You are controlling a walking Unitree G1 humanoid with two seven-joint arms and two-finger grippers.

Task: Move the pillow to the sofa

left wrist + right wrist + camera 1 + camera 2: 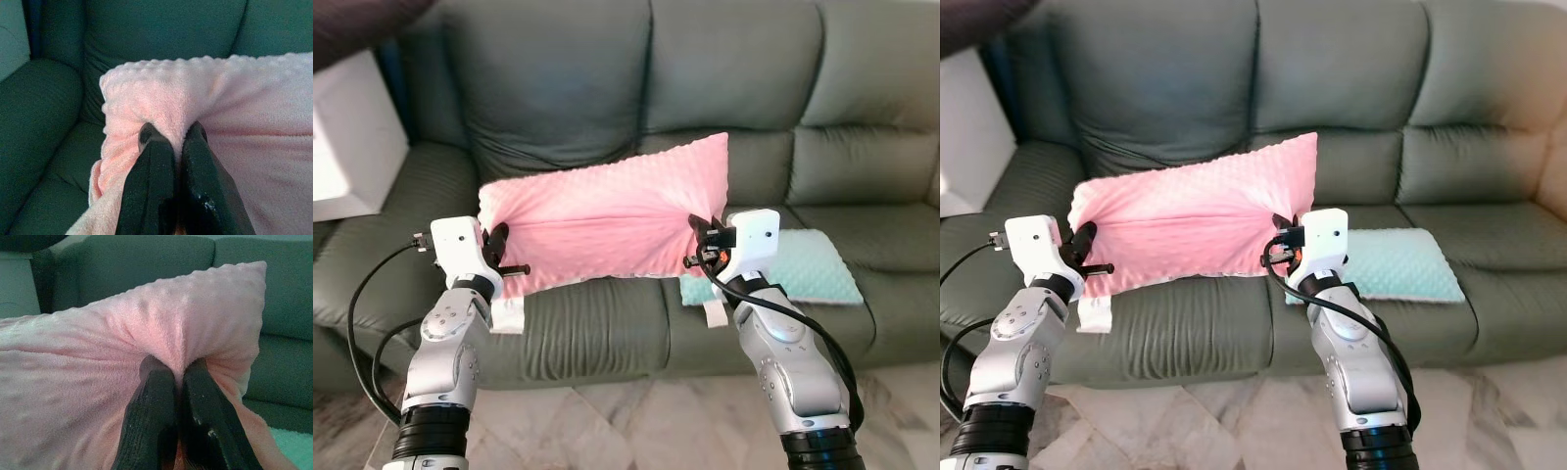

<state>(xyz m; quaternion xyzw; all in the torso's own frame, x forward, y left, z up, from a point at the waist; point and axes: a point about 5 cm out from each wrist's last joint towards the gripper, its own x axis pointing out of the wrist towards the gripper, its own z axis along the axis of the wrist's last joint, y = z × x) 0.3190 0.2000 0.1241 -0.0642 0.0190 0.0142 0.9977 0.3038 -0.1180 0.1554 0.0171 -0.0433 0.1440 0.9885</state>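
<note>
Legible text, labels, brands, numbers, signs: none recorded; white tags hanging at the pink pillow are noted, but no print can be read on them

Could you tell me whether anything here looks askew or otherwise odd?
Only the pink pillow: it hangs tilted over the sofa seat, its right end higher, fabric bunched where the left gripper and right gripper pinch it. The mint pillow lies flat on the seat.
</note>
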